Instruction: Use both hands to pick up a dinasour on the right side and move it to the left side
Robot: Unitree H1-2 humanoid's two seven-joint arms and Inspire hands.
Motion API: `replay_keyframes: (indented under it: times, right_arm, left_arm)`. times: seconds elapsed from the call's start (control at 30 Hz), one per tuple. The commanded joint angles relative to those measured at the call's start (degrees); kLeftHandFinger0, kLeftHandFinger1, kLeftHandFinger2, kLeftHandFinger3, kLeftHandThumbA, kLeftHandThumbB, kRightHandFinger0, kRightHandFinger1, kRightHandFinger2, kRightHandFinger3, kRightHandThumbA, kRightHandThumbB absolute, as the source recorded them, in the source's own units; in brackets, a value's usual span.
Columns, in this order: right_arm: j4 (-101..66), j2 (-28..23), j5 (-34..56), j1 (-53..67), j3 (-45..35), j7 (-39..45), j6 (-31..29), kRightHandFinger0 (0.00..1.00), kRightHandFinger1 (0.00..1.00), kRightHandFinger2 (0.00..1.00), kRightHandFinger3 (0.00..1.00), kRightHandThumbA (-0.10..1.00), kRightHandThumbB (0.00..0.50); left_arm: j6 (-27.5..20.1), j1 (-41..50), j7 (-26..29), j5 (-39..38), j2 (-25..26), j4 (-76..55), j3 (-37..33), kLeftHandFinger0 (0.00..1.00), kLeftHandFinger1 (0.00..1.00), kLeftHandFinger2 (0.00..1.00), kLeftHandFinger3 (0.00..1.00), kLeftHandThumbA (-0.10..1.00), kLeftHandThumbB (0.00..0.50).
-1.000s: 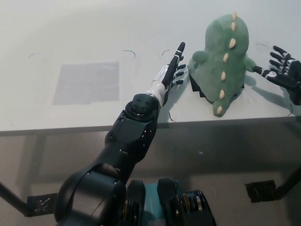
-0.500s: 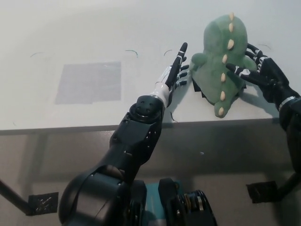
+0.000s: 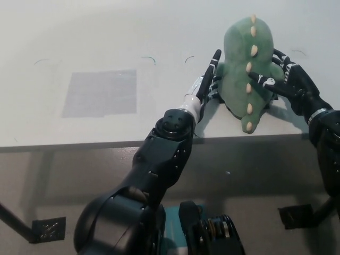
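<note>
Up close, the fingers [image 3: 211, 74] of the left hand [image 3: 208, 81] are stretched out straight and slightly fanned, their tips touching or just beside the left flank of the dinosaur [image 3: 245, 74]. On the other side, the black fingers [image 3: 263, 79] of the right hand [image 3: 284, 79] are spread wide and laid against the toy's right flank and spiny back. Neither hand has curled closed on the toy; it sits pressed between two open palms.

The dinosaur is a soft green plush with a row of pale spikes down its back. It rests on the right part of the white table [image 3: 159, 32], near the front edge, over a small dark patch [image 3: 230, 108] that is mostly hidden. Well to the left lies a pale grey square [image 3: 100, 92], probably the drop spot.

The step in hand looks like the two-sided squeeze before lifting. Next, both hands would need to press inward evenly, raise the toy clear, then carry it left together without loosening.

Compared with a second ago, the right hand has come in from well apart at the table's right to meet the toy, the left hand has closed the small gap, and the dinosaur has turned more upright.
</note>
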Motion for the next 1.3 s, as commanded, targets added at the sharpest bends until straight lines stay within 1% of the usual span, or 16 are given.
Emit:
replay_keyframes:
  times: [0.0,0.03,0.07,0.1,0.17,0.2,0.23,0.37,0.43,0.53,0.77,0.83,0.9,0.97,1.23,1.27]
  right_arm:
    - [-1.7,0.6,-0.9,-2.8,1.3,-0.1,-0.2,1.0,1.0,1.0,1.0,1.0,0.267]
    - [-1.5,0.9,-1.1,-2.7,1.5,-0.2,-0.3,1.0,1.0,1.0,1.0,1.0,0.291]
    - [-1.9,1.1,-1.3,-2.5,1.5,-0.7,-0.2,1.0,1.0,1.0,1.0,1.0,0.316]
    - [-1.6,1.6,-1.1,-2.5,1.2,-1.1,-0.6,1.0,1.0,1.0,1.0,1.0,0.312]
    - [-1.4,2.5,0.1,-2.4,0.2,-1.4,-0.9,1.0,1.0,1.0,1.0,1.0,0.315]
    - [-2.2,3.5,0.8,-2.3,-0.5,-2.3,-0.7,1.0,1.0,1.0,1.0,1.0,0.287]
    - [-1.8,3.8,0.9,-2.5,-0.6,-2.4,-1.3,1.0,1.0,1.0,1.0,1.0,0.283]
    - [-1.6,4.3,0.9,-2.9,-1.1,-2.5,-1.6,1.0,1.0,1.0,1.0,1.0,0.292]
    - [-1.4,4.6,1.2,-3.0,-1.4,-2.7,-2.0,1.0,1.0,1.0,1.0,1.0,0.293]
    - [-1.4,5.0,1.3,-3.0,-1.6,-3.0,-2.5,1.0,1.0,1.0,1.0,1.0,0.276]
    - [-0.9,5.1,0.3,-3.1,-1.1,-3.3,-3.6,1.0,1.0,1.0,1.0,1.0,0.255]
    - [0.0,5.7,0.1,-3.6,-0.7,-3.2,-4.3,1.0,1.0,1.0,1.0,1.0,0.241]
    - [-0.5,6.0,-0.1,-3.5,-0.5,-3.7,-4.0,1.0,1.0,1.0,1.0,1.0,0.247]
    - [0.0,7.2,-0.5,-4.3,0.0,-4.1,-4.1,1.0,1.0,1.0,1.0,1.0,0.229]
    - [1.9,9.6,-2.0,-5.2,1.6,-5.5,-5.5,1.0,1.0,1.0,1.0,1.0,0.187]
    - [2.0,10.2,-2.5,-5.2,2.1,-6.2,-4.7,1.0,1.0,1.0,1.0,1.0,0.194]
  left_arm:
    - [0.1,-4.3,-1.1,-0.1,-3.0,-0.2,-0.7,1.0,1.0,1.0,1.0,1.0,0.372]
    - [0.1,-4.5,-1.9,0.0,-3.3,-0.1,-1.0,1.0,1.0,1.0,1.0,1.0,0.353]
    - [0.0,-4.7,-2.1,0.3,-3.5,0.3,-1.3,1.0,1.0,1.0,1.0,1.0,0.361]
    - [0.2,-4.9,-2.4,0.3,-3.7,0.3,-1.4,1.0,1.0,1.0,1.0,1.0,0.385]
    - [0.1,-5.1,-3.3,0.1,-4.1,0.1,-1.6,1.0,1.0,1.0,1.0,1.0,0.394]
    - [0.8,-5.7,-6.2,-1.5,-4.6,0.0,-0.7,1.0,1.0,1.0,1.0,1.0,0.419]
    - [0.9,-6.0,-6.6,-1.5,-4.5,0.3,-0.7,1.0,1.0,1.0,1.0,1.0,0.41]
    - [1.0,-6.4,-7.3,-1.7,-4.4,0.7,-0.6,1.0,1.0,1.0,1.0,1.0,0.381]
    - [0.4,-6.4,-7.6,-1.9,-4.4,0.8,-0.5,1.0,1.0,1.0,1.0,1.0,0.387]
    - [0.3,-6.4,-7.0,-1.8,-4.4,0.6,-0.6,1.0,1.0,1.0,1.0,1.0,0.41]
    - [-0.1,-6.2,-5.3,-0.8,-4.2,0.5,-1.4,1.0,1.0,1.0,1.0,1.0,0.388]
    - [0.8,-5.4,-5.5,-1.1,-3.5,-0.8,-1.2,1.0,1.0,1.0,1.0,1.0,0.436]
    - [1.3,-5.2,-6.0,-1.4,-3.2,-1.0,-1.1,1.0,1.0,1.0,1.0,1.0,0.442]
    - [0.5,-4.0,-6.5,-1.3,-2.0,-2.8,-1.3,1.0,1.0,1.0,1.0,1.0,0.41]
    - [1.4,-0.8,-6.7,-2.0,-0.1,-6.0,-0.8,1.0,1.0,1.0,1.0,1.0,0.456]
    - [1.4,-0.1,-6.9,-2.2,0.2,-6.7,-0.8,1.0,1.0,1.0,1.0,1.0,0.441]
